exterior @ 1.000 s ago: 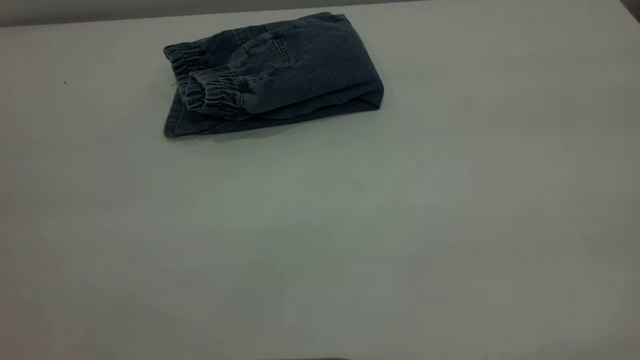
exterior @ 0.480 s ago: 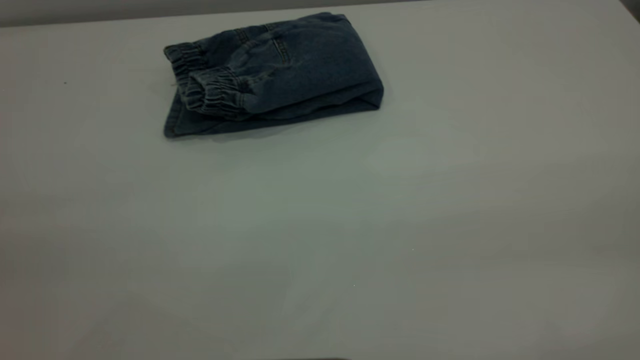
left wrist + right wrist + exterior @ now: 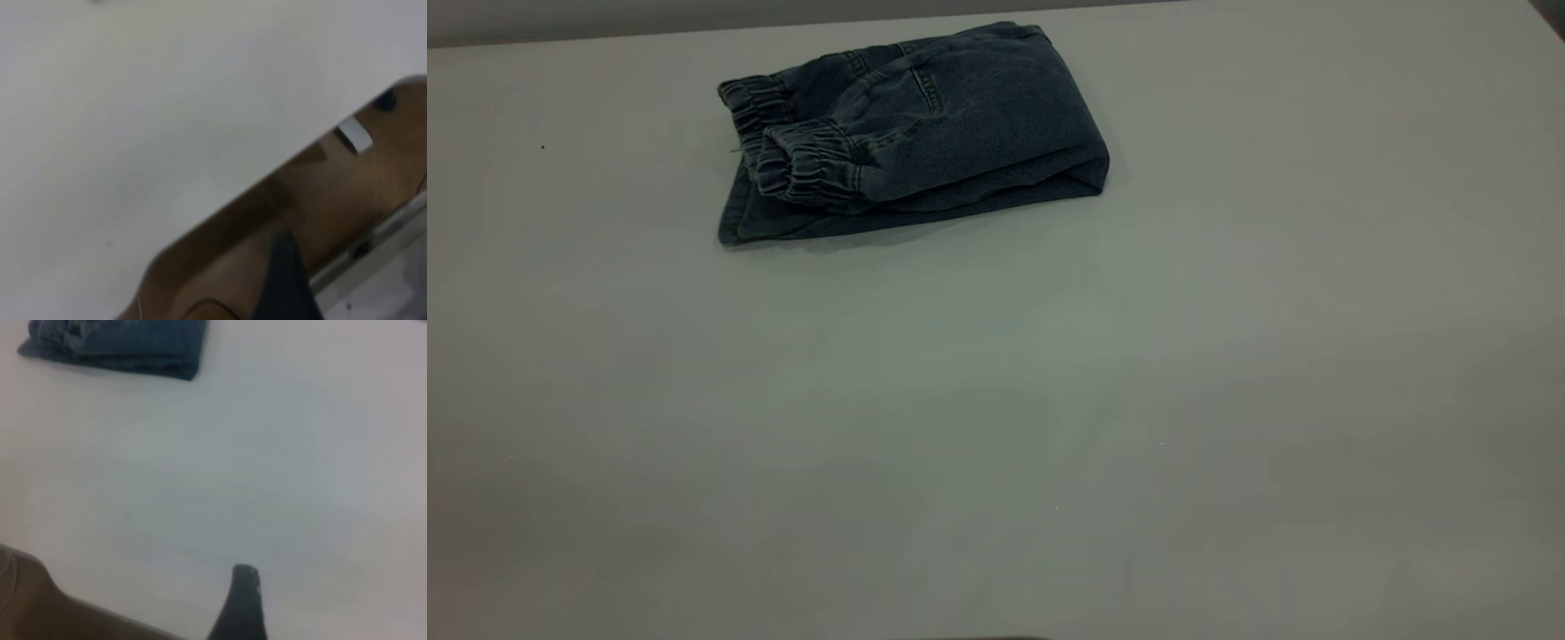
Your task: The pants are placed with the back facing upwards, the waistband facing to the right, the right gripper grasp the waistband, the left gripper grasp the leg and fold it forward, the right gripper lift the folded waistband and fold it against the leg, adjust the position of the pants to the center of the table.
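Only one dark fingertip of the left gripper (image 3: 283, 280) is seen, over the table (image 3: 1049, 400) edge; jaw state cannot be told. One fingertip of the right gripper (image 3: 241, 603) is seen near another table edge; its jaw state cannot be told either. Nothing is held. The pants (image 3: 911, 129) are well apart from both, lying folded near the far edge, left of centre. Dark blue denim is seen, elastic gathered cuffs stacked at the bundle's left end, fold at its right end.
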You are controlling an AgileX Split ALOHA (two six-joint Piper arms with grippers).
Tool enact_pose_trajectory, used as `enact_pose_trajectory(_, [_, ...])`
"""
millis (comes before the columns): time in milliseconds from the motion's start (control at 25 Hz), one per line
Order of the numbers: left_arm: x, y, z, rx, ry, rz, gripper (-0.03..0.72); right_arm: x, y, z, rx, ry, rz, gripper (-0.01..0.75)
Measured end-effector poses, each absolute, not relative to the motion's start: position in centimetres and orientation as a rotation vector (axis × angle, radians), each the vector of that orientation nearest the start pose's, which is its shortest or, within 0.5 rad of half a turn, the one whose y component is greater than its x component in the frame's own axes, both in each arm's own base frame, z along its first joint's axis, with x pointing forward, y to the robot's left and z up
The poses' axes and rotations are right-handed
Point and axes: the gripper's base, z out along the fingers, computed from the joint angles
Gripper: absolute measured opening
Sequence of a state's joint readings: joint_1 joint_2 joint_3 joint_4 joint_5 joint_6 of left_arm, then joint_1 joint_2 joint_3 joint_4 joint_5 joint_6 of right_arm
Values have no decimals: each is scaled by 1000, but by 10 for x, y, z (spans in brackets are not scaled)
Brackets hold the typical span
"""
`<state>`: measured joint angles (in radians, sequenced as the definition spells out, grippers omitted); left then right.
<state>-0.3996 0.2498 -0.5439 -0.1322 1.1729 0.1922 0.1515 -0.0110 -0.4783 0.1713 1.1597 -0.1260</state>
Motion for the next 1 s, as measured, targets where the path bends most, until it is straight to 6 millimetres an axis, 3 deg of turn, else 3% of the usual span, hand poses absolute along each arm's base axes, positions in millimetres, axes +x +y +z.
enact_pose_trajectory(1000, [27, -14, 267, 502, 2320, -213, 472, -10, 13, 265, -314, 2117, 222, 570])
